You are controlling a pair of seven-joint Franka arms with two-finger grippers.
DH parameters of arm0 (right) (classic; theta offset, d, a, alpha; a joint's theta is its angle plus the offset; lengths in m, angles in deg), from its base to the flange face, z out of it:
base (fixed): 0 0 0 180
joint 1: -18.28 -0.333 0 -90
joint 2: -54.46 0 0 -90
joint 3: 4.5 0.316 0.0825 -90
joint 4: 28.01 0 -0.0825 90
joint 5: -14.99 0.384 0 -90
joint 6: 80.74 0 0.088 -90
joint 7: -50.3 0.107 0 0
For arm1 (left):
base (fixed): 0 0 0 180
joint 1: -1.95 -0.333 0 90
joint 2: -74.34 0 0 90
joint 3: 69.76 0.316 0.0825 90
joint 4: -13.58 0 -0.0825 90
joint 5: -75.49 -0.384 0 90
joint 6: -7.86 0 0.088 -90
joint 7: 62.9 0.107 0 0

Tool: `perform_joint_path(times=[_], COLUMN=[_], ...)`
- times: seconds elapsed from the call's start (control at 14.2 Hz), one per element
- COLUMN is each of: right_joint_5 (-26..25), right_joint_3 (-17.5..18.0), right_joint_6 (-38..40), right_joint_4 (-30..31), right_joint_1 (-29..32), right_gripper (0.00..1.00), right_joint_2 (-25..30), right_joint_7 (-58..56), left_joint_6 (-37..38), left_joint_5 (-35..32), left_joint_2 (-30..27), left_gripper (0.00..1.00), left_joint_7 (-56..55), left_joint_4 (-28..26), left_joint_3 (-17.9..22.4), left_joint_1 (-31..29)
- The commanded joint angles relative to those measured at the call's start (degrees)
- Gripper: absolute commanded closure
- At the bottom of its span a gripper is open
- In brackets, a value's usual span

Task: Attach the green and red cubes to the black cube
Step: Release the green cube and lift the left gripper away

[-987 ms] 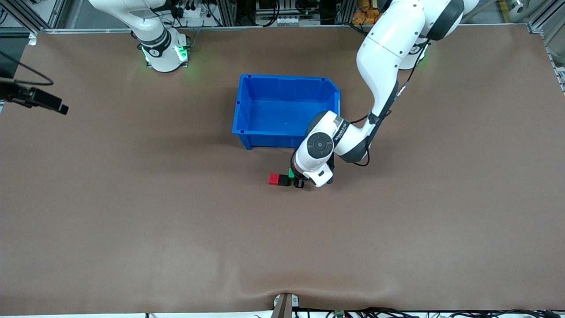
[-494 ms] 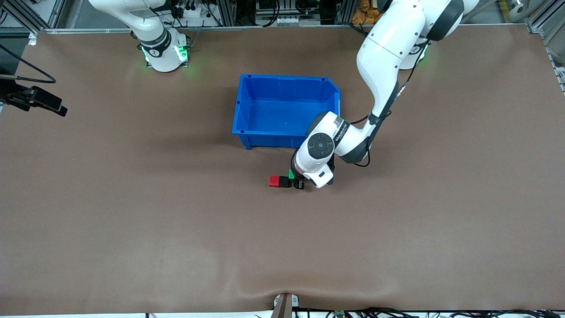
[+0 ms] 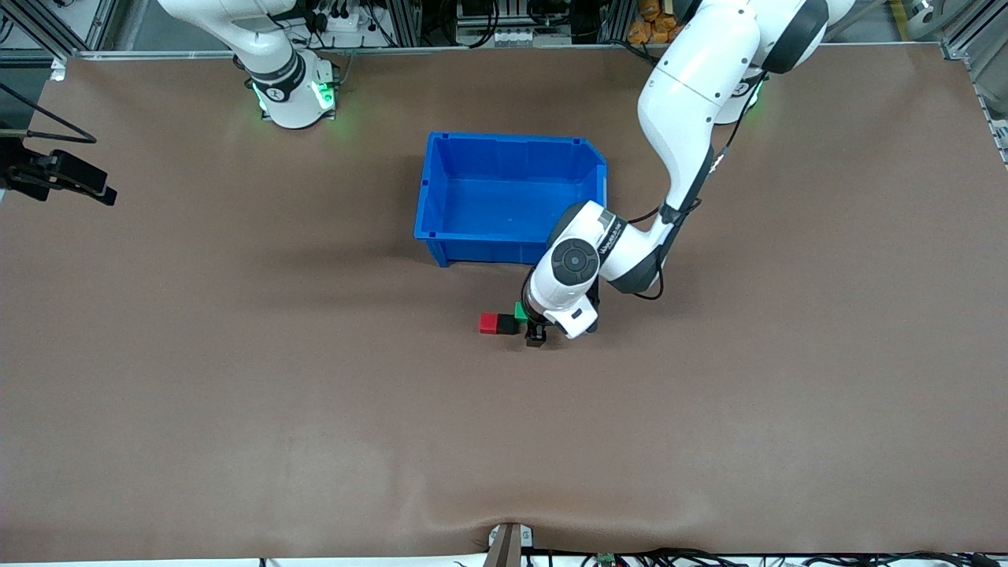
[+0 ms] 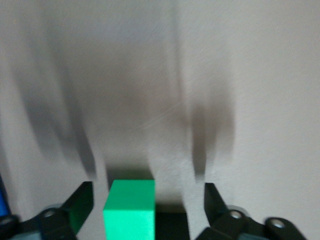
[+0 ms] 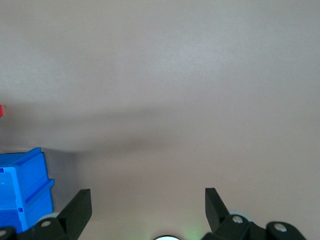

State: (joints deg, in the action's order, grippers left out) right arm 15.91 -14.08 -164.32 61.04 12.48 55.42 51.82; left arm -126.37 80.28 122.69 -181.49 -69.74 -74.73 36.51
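Red cube [image 3: 488, 323], black cube [image 3: 507, 324] and green cube [image 3: 520, 310] sit joined on the surface near blue bin [image 3: 510, 197]; looks nearly done. Left gripper [image 4: 149, 207] jaws wide, straddling green, gripping nothing. Right gripper [image 5: 147, 212] waits, jaws open, empty.

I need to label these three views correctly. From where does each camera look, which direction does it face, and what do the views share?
Front view: high across the table, facing both arms; shows blue bin, red cube, left gripper.
Left wrist view: on the left wrist, facing the table; own open fingers, green cube.
Right wrist view: on the waiting right wrist; own open fingers, table.
Shared: the bin appears in front and right wrist views.
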Motion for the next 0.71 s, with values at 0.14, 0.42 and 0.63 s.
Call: perform_joint_path(times=[0.14,0.42,0.63], right_joint_5=[-1.6,-2.1,-2.1], right_joint_3=[0.2,0.3,0.3], right_joint_6=[0.9,0.4,0.5], right_joint_4=[-1.7,-1.7,-1.7], right_joint_1=[0.4,0.3,0.1], right_gripper=[0.0,0.0,0.0], right_joint_2=[-0.7,-0.8,-0.8], right_joint_7=[-1.3,-1.2,-1.1], left_joint_6=[10.4,19.9,25.8], left_joint_5=[-4.7,-4.7,-4.7], left_joint_2=[-7.2,-16.8,-23.1], left_gripper=[0.0,0.0,0.0], left_joint_7=[10.7,31.1,46.3], left_joint_4=[0.2,-0.1,-0.4], left_joint_3=[-0.1,-0.1,-0.1], left_joint_1=[-5.5,-14.0,-18.4])
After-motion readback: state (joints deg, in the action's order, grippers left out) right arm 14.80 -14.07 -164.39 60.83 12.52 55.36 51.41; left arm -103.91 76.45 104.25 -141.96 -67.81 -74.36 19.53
